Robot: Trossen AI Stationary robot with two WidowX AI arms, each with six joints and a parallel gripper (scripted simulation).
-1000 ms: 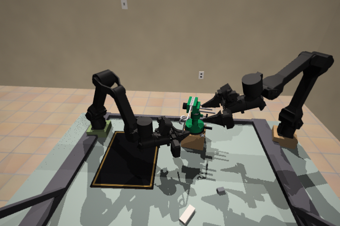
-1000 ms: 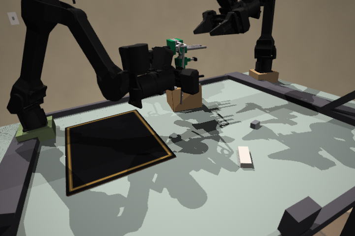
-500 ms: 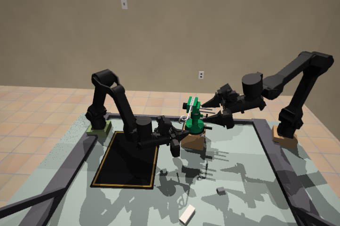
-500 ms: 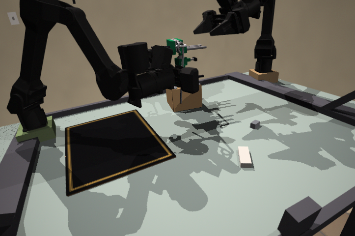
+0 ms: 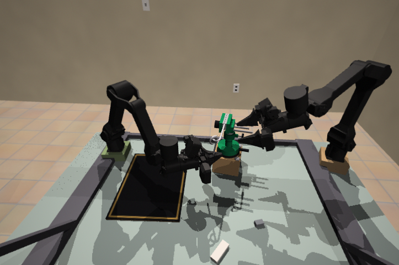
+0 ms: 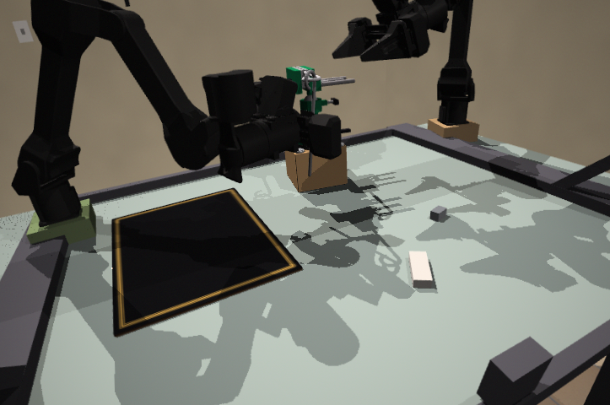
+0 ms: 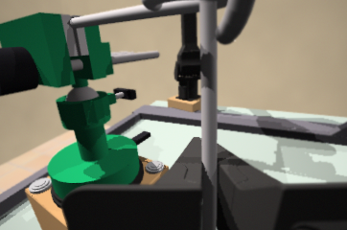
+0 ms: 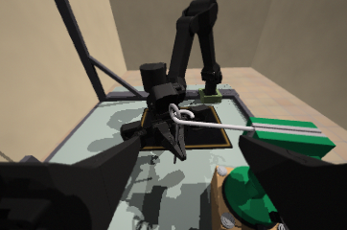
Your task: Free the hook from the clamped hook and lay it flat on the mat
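The hanging hook (image 6: pixel 313 102) (image 7: pixel 209 96) hangs with its shank upright, its curl linked with the curled end of the clamped hook (image 7: pixel 133 15) (image 8: pixel 219 126). The clamped hook is held in the green vise (image 5: pixel 228 147) (image 7: pixel 95 165) on its wooden block (image 5: pixel 226 168) (image 6: pixel 324 169). My left gripper (image 5: pixel 221 154) (image 8: pixel 184 159) is shut on the hanging hook's shank, which passes between the fingers and ends below them. My right gripper (image 5: pixel 238 132) (image 6: pixel 348 58) is open and empty, high beside the vise. The black mat (image 5: pixel 143 217) (image 6: pixel 209 299) lies flat on the table.
A white block (image 5: pixel 219 251) (image 6: pixel 420 267) and a small grey cube (image 5: pixel 259 223) (image 6: pixel 438 213) stand on the table away from the mat. Metal rods (image 6: pixel 336 81) stick out from the vise on the right arm's side. Dark frame bars run along the table's edges.
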